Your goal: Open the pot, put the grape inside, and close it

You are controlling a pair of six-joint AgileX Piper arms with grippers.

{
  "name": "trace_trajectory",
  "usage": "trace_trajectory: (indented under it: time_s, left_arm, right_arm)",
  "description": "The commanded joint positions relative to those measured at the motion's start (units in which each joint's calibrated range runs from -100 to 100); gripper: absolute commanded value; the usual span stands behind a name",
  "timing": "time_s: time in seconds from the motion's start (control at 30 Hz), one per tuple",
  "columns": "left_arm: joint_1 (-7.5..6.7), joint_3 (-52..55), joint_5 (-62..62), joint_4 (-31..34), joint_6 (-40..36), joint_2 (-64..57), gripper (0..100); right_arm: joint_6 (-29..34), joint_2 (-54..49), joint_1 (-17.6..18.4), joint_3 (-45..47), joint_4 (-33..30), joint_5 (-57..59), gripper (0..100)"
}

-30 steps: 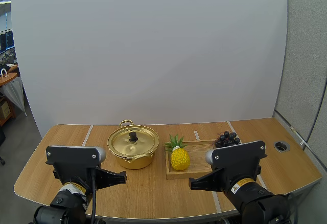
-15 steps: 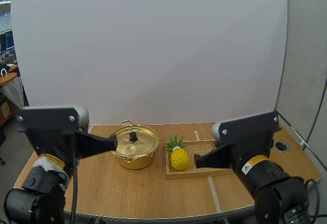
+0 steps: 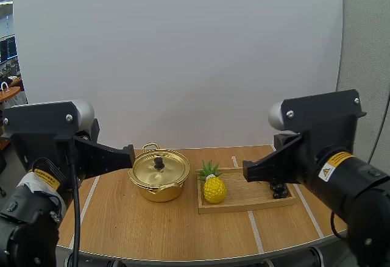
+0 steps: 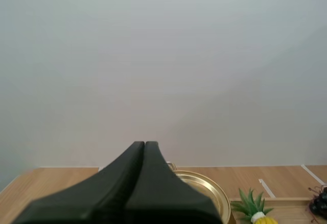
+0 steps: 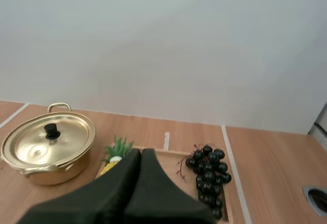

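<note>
Wooden worktop [image 3: 152, 230] with pale tape lines [image 3: 255, 230]; plain white backdrop [image 3: 183, 60] behind far edge; grey partition [image 3: 365, 41] past right edge.

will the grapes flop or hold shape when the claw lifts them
The grapes are many round berries in a loose cluster, so the bunch will probably sag and swing if lifted. The glossy berries may slip from a pinch. Lying flat on the tray, it seems unlikely to roll.

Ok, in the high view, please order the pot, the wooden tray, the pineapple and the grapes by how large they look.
1. wooden tray, widest, partly behind the right gripper
2. pot
3. pineapple
The grapes are mostly hidden by that gripper, so I leave them unranked.
</note>
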Motion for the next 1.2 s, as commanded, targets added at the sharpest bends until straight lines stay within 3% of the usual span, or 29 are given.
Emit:
trace_trajectory:
  time_s: [0.0, 0.27, 0.57, 0.67, 0.8, 0.83, 0.87, 0.93, 1.0, 1.07, 1.17]
  left_arm:
    - [-0.08, -4.3, 14.7, -0.2, -0.1, 0.0, 0]
    - [-0.08, -4.9, 16.4, -10.4, 11.9, 5.5, 0]
    - [-0.08, -5.1, 8.7, -17.7, 20.1, 25.2, 3]
    - [-0.08, -6.5, 7.9, -18.9, 21.7, 30.5, 21]
    - [-0.08, -10.6, 8.3, -19.0, 22.7, 37.4, 65]
    - [-0.08, -12.4, 8.3, -19.0, 24.4, 39.1, 87]
    - [-0.08, -13.0, 8.3, -19.0, 25.1, 39.8, 98]
    - [-0.08, -14.4, 8.5, -19.4, 26.8, 40.8, 100]
    - [-0.08, -15.8, 9.3, -19.8, 27.8, 41.7, 100]
    - [-0.08, -16.4, 9.5, -20.0, 27.8, 41.7, 100]
    - [-0.08, -16.7, 11.8, -20.0, 28.9, 42.4, 100]
  right_arm:
    - [5.2, -0.1, -0.2, -8.4, -0.3, 23.0, 0]
    - [6.2, 5.9, -0.2, -8.9, -2.6, 28.1, 0]
    - [6.2, 21.1, -0.2, -8.9, -3.1, 25.8, 0]
    - [6.2, 24.1, -0.2, -8.9, -3.1, 24.4, 0]
    - [6.2, 26.8, -0.2, -8.9, -3.2, 22.2, 0]
    - [6.2, 27.5, -0.2, -8.9, -3.2, 21.8, 6]
    - [6.2, 27.6, -0.2, -8.9, -3.2, 21.7, 12]
    - [6.2, 27.9, -0.2, -8.9, -3.2, 21.1, 38]
    - [5.6, 27.9, -0.2, -8.9, -3.3, 19.8, 80]
    - [5.5, 27.8, -0.2, -8.9, -3.4, 19.2, 100]
    - [4.8, 27.8, -0.2, -8.9, -3.5, 18.6, 100]
